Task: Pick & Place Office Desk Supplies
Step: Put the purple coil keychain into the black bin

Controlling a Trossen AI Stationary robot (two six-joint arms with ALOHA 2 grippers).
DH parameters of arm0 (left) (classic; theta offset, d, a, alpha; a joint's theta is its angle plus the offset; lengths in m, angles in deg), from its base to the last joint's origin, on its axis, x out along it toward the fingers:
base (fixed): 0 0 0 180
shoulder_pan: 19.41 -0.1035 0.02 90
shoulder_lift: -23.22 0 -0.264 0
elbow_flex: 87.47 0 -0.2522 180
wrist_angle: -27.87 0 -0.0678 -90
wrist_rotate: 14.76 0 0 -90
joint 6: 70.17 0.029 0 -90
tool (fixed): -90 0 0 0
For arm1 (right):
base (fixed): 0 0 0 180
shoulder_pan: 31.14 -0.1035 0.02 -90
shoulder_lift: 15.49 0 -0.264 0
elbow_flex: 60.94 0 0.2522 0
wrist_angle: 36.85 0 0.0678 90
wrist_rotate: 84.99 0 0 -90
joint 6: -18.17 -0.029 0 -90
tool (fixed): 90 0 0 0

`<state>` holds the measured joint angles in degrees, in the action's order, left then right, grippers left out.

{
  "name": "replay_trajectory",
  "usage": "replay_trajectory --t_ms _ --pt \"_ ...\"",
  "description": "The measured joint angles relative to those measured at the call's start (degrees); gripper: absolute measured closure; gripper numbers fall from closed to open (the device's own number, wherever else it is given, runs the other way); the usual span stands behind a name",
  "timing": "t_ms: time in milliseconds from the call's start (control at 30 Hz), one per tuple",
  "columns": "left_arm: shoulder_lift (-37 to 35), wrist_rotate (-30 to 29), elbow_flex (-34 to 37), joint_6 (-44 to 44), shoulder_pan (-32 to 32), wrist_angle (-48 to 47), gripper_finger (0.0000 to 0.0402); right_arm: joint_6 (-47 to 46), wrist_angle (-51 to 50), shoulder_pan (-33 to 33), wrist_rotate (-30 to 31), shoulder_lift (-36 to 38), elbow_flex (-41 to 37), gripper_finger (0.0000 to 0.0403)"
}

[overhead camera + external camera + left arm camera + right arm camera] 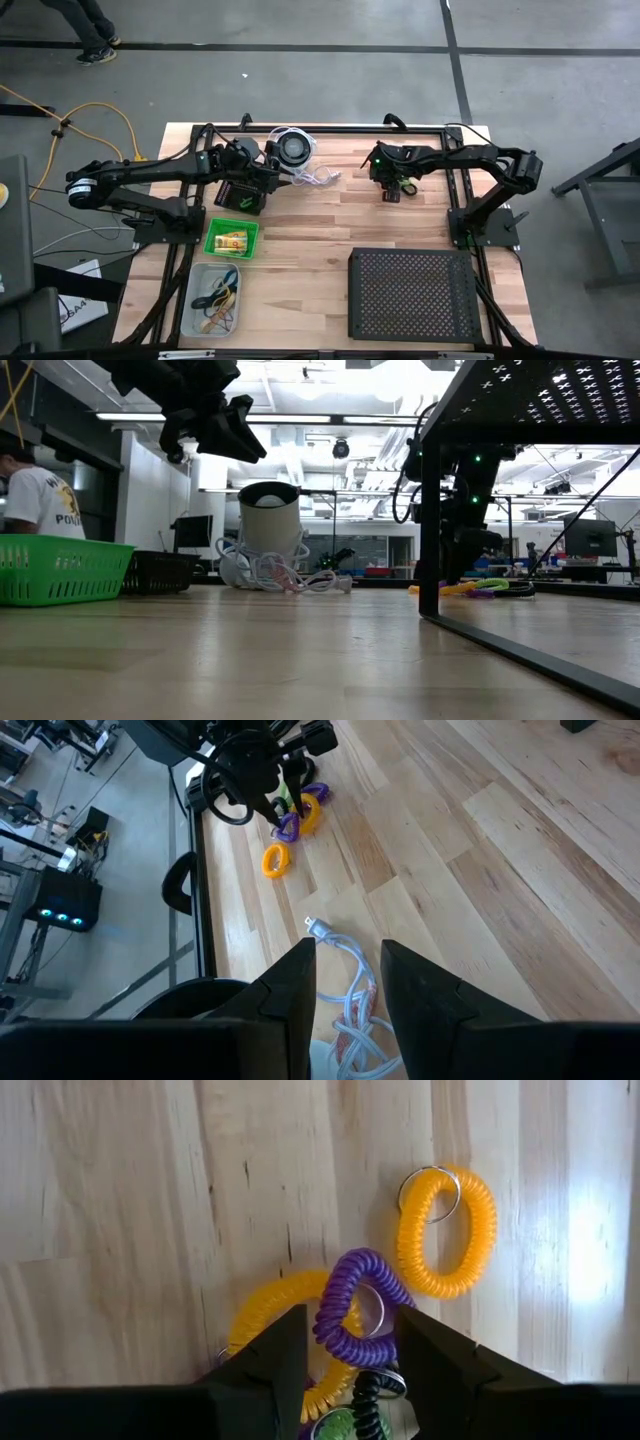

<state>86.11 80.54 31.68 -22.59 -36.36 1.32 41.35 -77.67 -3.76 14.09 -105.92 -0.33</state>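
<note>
The right gripper (345, 1345) is nearest the lens in its wrist view, its two dark fingers (268, 1355) standing apart on either side of a purple coiled plastic wrist loop (352, 1308), which lies between them; whether the fingers touch the loop cannot be told. Under the purple loop lies a yellow-orange coiled loop (268, 1312), and just beside it a second orange coiled loop with a metal key ring (446, 1230) lies flat on the light wooden table (110, 1200). A green disc and a black coil (362, 1405) show at the fingers' base. In the high view this cluster sits at the far right-centre of the table, below the right gripper (392, 185).

The left gripper (348, 970) is raised above the table, fingers parted by a narrow gap and holding nothing, over a white coiled cord (345, 1010) that trails from a tall pale cylinder with a black rim (293, 150). A small black basket (240, 198) lies just beside it.

At the table's left edge stand a green plastic basket holding yellow packets (232, 240) and a clear tray of cables and cords. A large black perforated tray (412, 292) occupies the near right.
</note>
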Motion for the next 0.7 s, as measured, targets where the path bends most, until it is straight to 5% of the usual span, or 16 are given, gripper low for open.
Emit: replay_trajectory --t_ms 700 --pt "0.0 0.0 0.0 0.0 0.0 0.0 0.0293 -1.0 0.9 -0.3 -0.2 -4.0 0.1 0.0264"
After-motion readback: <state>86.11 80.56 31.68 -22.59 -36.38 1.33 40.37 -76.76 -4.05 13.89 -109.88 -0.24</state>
